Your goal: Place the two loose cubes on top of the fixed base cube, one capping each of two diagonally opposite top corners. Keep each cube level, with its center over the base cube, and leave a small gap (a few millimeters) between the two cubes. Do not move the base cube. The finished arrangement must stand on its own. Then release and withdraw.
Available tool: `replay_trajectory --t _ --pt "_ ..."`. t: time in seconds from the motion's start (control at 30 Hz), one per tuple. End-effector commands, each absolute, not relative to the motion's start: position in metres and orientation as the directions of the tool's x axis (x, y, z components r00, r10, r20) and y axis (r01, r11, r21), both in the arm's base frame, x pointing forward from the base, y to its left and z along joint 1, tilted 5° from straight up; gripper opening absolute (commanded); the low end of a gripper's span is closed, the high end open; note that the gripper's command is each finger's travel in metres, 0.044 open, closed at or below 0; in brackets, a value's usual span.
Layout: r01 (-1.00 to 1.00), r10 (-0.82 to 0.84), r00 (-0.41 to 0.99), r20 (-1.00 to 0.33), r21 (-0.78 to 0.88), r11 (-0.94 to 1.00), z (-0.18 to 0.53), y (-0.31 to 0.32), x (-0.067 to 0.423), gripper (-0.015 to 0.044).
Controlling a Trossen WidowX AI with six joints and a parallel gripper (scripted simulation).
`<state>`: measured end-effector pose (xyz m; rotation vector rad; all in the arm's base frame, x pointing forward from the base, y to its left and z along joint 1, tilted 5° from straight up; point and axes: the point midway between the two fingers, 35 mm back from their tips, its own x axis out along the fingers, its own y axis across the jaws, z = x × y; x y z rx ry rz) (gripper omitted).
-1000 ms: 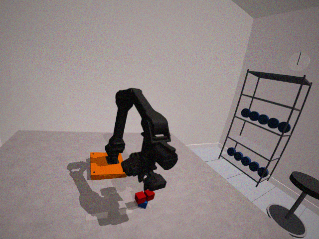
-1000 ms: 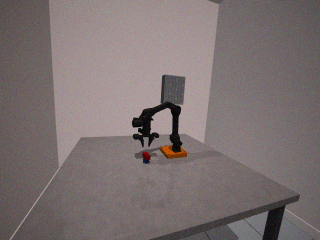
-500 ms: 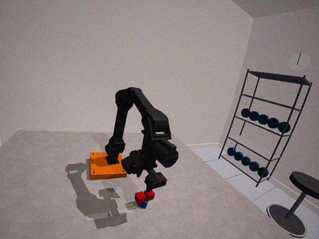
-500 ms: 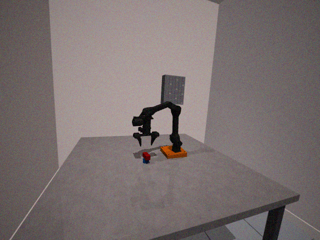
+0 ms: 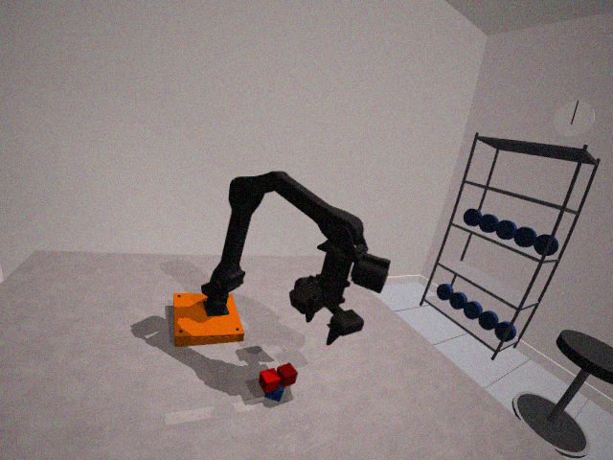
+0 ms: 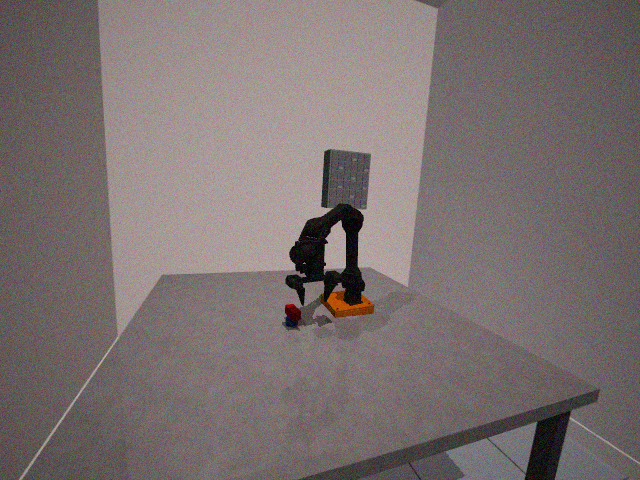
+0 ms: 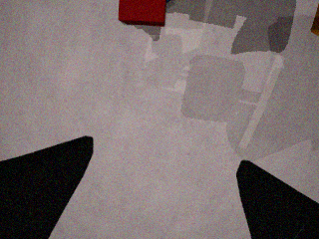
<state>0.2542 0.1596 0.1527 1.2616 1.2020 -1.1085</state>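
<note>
Two red cubes [image 5: 269,379] [image 5: 287,373] sit side by side on top of the smaller-looking blue base cube [image 5: 274,394] on the grey table [image 5: 99,396]. In the exterior view they show as a red block [image 6: 292,311] over the blue cube [image 6: 291,322]. My gripper [image 5: 320,329] [image 6: 314,298] [image 7: 166,157] is open and empty, raised above the table and off to the side of the stack.
The arm stands on an orange base plate [image 5: 208,331] [image 6: 341,308]. A metal shelf [image 5: 569,208] with blue balls and a black stool [image 5: 584,351] stand on the floor to the right of the table. A grey panel [image 6: 346,178] hangs on the back wall.
</note>
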Motion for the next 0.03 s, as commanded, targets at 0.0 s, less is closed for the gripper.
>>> replay_trajectory --t 0.0 --pt "0.997 0.049 0.083 -0.995 0.083 0.001 0.1554 0.1699 0.2503 0.04"
